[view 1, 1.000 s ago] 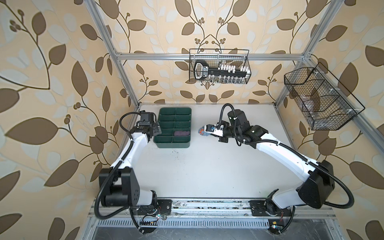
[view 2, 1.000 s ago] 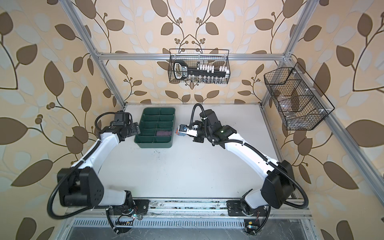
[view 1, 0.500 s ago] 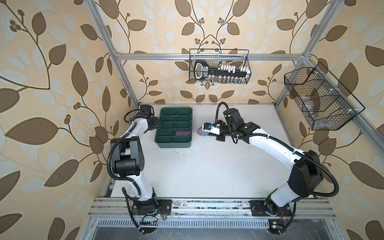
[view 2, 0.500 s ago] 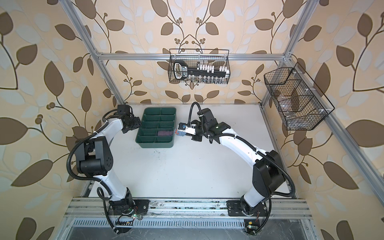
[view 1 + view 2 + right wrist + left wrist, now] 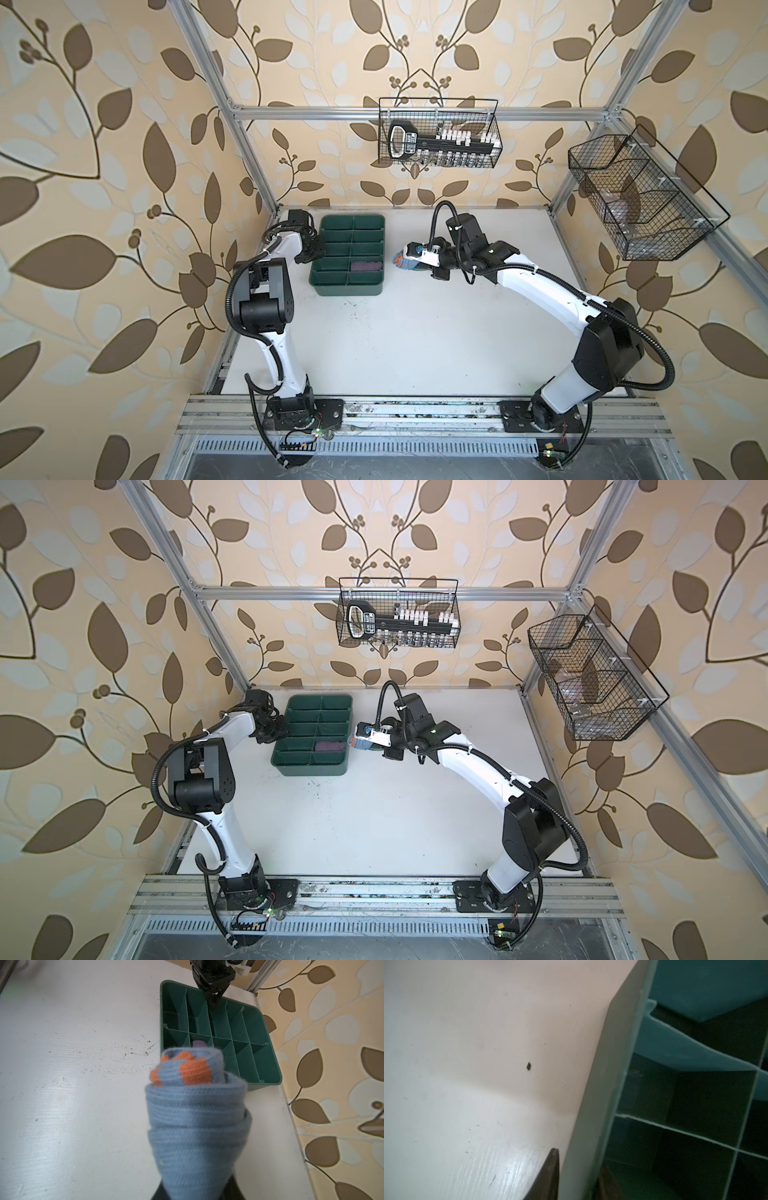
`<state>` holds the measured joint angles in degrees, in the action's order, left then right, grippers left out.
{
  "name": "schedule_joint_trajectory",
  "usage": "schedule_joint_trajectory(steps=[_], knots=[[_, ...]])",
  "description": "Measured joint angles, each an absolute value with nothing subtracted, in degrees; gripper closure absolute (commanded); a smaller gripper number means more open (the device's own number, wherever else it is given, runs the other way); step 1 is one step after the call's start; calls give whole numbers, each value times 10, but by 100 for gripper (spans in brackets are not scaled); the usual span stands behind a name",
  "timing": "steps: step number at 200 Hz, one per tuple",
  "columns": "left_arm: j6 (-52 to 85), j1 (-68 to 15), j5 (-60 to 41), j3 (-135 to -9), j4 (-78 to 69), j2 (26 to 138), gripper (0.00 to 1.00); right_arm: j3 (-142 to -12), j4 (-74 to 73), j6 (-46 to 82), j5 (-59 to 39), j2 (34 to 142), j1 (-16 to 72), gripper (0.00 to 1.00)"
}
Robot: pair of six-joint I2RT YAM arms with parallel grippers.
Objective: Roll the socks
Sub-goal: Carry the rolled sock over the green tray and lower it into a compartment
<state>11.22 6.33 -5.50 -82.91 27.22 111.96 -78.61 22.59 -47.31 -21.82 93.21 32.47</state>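
Observation:
A rolled grey-blue sock (image 5: 197, 1118) with orange stripes sits between the jaws of my right gripper (image 5: 197, 1188), which is shut on it. In both top views this sock (image 5: 404, 263) (image 5: 360, 743) hangs just right of the green divided tray (image 5: 347, 287) (image 5: 309, 767). A rolled purple sock (image 5: 365, 266) (image 5: 330, 746) (image 5: 199, 1044) lies in a right-hand compartment near the tray's front. My left gripper (image 5: 313, 251) (image 5: 277, 731) (image 5: 579, 1174) is shut on the tray's left wall (image 5: 602, 1084), one finger outside and one inside.
A wire basket (image 5: 438, 133) holding tools hangs on the back wall. A second wire basket (image 5: 640, 199) hangs on the right wall. Aluminium frame posts stand at the table's back corners. The tray stands near the table's back left.
The left jaws have closed onto the tray's left wall, and the left gripper has moved down and across toward the tray. The right gripper has held the sock almost still.

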Motion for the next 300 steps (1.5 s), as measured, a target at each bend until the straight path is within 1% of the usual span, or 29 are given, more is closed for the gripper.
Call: schedule_joint_trajectory(steps=[19, 32, 65, 100, 124, 152, 176, 191, 217, 244, 256, 300], knots=[[105, 38, -68, -824, 270, 1113, 95, -812, 238, -461, -205, 943, 325, 100], [124, 9, -53, -813, 257, 1105, 98, -833, 251, -455, -192, 953, 325, 100], [161, -73, -37, -751, 225, 1068, 100, -881, 307, -449, -154, 981, 322, 100], [209, -167, -29, -712, 198, 1044, 100, -888, 353, -455, -112, 983, 317, 100], [257, -216, -28, -686, 168, 1031, 100, -875, 362, -466, -83, 983, 315, 100], [306, -256, -19, -674, 144, 1027, 100, -830, 359, -483, -60, 982, 313, 100], [336, -283, -6, -664, 132, 1022, 77, -797, 357, -490, -52, 982, 307, 100], [352, -289, -6, -659, 135, 1019, 64, -786, 349, -492, -47, 982, 299, 100], [357, -293, -10, -649, 140, 1008, 37, -785, 333, -499, -29, 986, 286, 100], [342, -293, -13, -649, 148, 973, 17, -797, 326, -506, -17, 1014, 284, 100], [336, -293, -14, -652, 150, 952, 14, -795, 322, -509, -12, 1025, 284, 100], [295, -293, -13, -683, 157, 857, 13, -778, 298, -524, 14, 1056, 275, 100]])
